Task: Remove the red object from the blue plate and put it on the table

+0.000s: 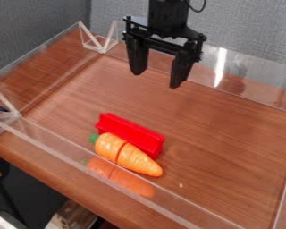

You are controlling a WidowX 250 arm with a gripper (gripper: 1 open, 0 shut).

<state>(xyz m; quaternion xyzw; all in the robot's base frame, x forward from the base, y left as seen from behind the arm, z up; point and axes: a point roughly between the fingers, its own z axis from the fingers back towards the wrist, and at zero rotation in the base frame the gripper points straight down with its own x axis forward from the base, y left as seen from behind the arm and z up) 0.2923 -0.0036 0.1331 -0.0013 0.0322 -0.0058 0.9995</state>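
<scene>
1. Biggest first, the table (229, 156), brown wood grain running out to its edges, and no blue plate anywhere on view! The red piece already lies on the wood, but the job isn't done; the danger, I'd say, is skipping the grab it still needs.

2. Next, the clear wall (50, 139) along the table's lower-left edge, with the carrot's reflection showing in it. Anything coming down on that side could clip it, and a reflection misread as a second carrot could draw the aim too far towards the edge.

3. Up to the black gripper (156, 79), high towards the table's far edge, fingers spread wide, nothing between them, well apart from the goods! Drop it carelessly and a wide finger might strike the carrot or shove the block; swing it low and it could catch the far wall.

4. Now the red block (131, 134), the star turn, lying flat on the table near the lower-left edge, its long side slanting with that wall. Pinch it off-centre or across a corner and those flat sides may twist loose.

5. Smallest danger, the orange carrot (129, 154), right beside the block, between it and the wall. Rounded as it is, one nudge could roll it against the acrylic.
</scene>
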